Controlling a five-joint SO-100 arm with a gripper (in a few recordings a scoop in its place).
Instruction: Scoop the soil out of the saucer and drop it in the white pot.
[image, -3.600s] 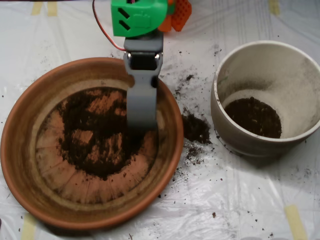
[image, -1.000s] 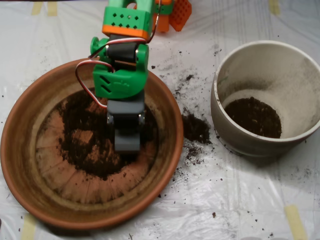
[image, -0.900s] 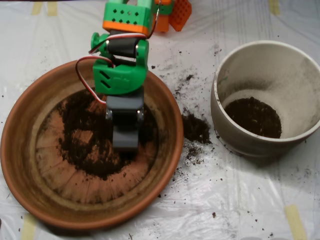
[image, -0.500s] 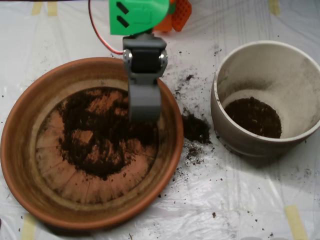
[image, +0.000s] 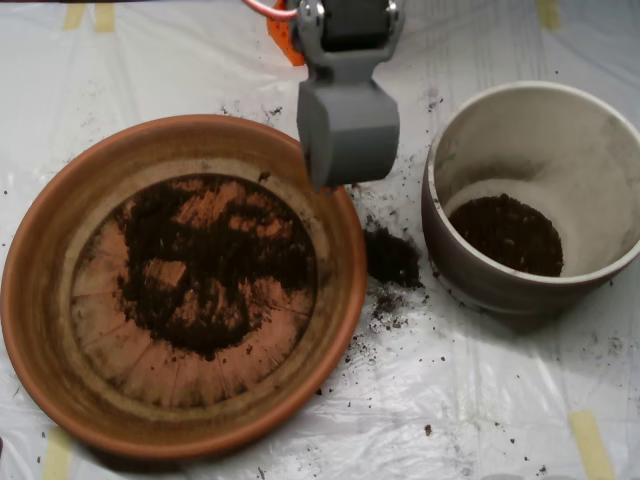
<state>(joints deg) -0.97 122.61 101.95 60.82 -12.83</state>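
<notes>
White-sheeted desk (image: 480, 400). Saucer (image: 40, 330) at left: soil (image: 205, 265) thin across its base. Hand (image: 347, 135) has lifted out, now above the rim's upper right, between saucer and pot (image: 600, 125); jaws apparently closed, load unseen. Transfer likely underway. Spilled clump (image: 392, 258) beside the pot.

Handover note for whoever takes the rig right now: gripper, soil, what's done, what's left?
Gripper: over the saucer's upper-right rim, between saucer and white pot.
Saucer: thin soil smeared across its base.
White pot: soil patch at the bottom, so some is delivered.
Spill: clump on the sheet between the two.
Left: clear the rest of the saucer into the pot.
</notes>
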